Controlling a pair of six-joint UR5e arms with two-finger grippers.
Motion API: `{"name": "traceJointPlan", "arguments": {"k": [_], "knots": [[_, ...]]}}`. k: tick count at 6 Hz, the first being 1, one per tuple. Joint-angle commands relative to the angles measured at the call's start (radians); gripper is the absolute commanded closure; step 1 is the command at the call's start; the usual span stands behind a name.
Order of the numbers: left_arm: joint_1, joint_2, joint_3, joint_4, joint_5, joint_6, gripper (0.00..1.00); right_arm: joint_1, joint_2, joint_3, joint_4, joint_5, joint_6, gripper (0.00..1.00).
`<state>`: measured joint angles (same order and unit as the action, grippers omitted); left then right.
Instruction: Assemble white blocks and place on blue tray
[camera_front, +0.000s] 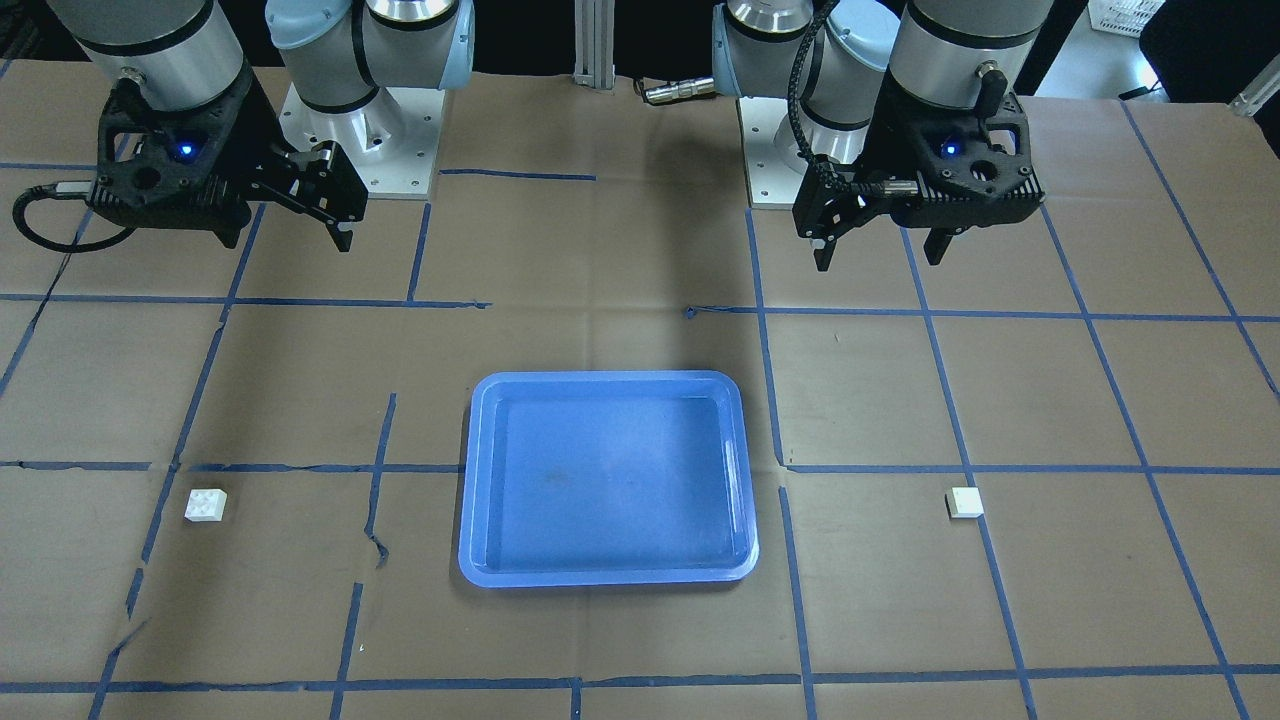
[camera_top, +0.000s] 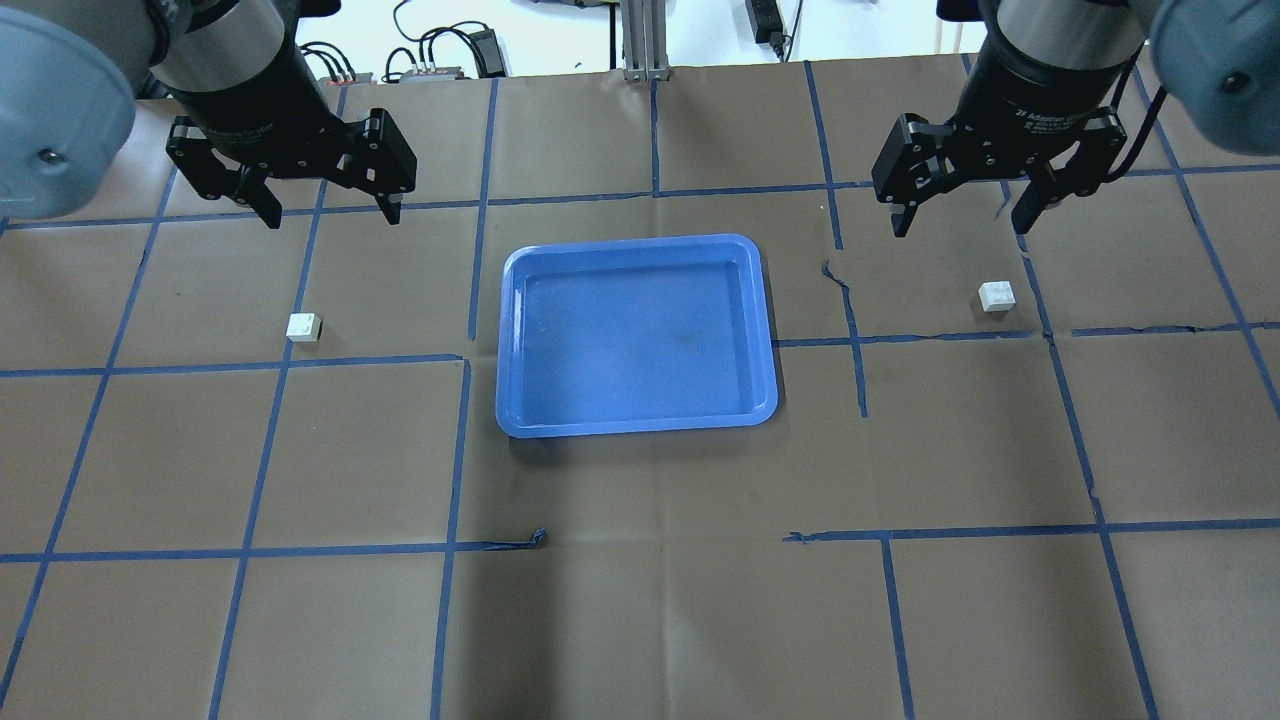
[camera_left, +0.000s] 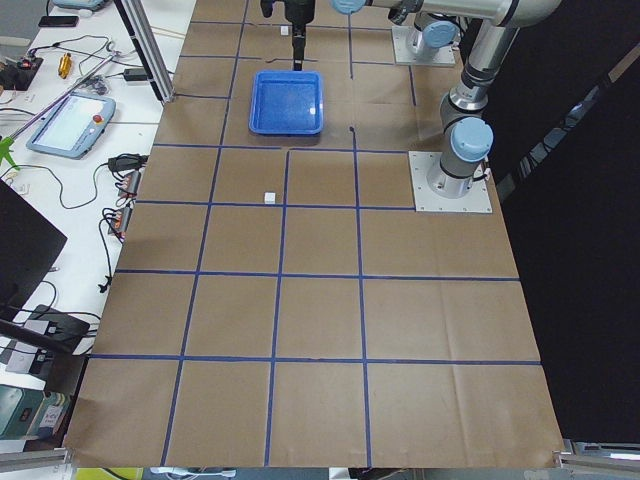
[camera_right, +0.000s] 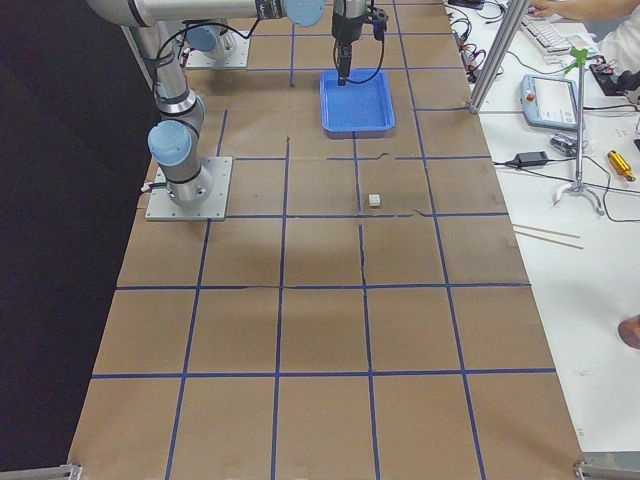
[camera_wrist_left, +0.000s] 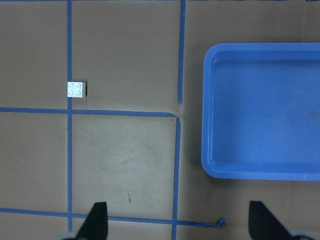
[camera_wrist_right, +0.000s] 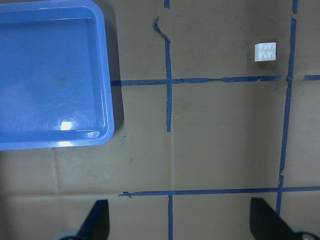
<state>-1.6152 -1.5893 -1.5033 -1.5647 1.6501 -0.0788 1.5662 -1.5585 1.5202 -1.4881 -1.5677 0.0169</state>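
Note:
The blue tray (camera_top: 503, 340) lies empty at the table's middle; it also shows in the front view (camera_front: 465, 500). One white block (camera_top: 303, 326) sits on the paper left of the tray, also in the left wrist view (camera_wrist_left: 76, 89) and the front view (camera_front: 964, 503). The other white block (camera_top: 997, 296) sits right of the tray, also in the right wrist view (camera_wrist_right: 265, 51) and the front view (camera_front: 206, 505). My left gripper (camera_top: 333, 218) hangs open and empty beyond its block. My right gripper (camera_top: 958, 228) hangs open and empty just beyond its block.
Brown paper with a grid of blue tape covers the table. The arm bases (camera_front: 360, 150) stand at the robot's edge. An aluminium post (camera_top: 637, 40) and cables lie along the far edge. Side benches hold a pendant (camera_left: 70, 125) and tools.

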Motion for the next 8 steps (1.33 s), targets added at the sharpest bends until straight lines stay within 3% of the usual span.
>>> {"name": "traceJointPlan", "arguments": {"k": [1,8], "knots": [[0.001,0.003,-0.002,-0.002,0.002,0.005,0.01,0.0,0.0,0.0,0.0,0.0,0.0,0.0],[0.066,0.014,-0.005,-0.041,0.005,0.045,0.01,-0.003,-0.009,0.0,0.003,0.003,-0.008,0.0]]}}
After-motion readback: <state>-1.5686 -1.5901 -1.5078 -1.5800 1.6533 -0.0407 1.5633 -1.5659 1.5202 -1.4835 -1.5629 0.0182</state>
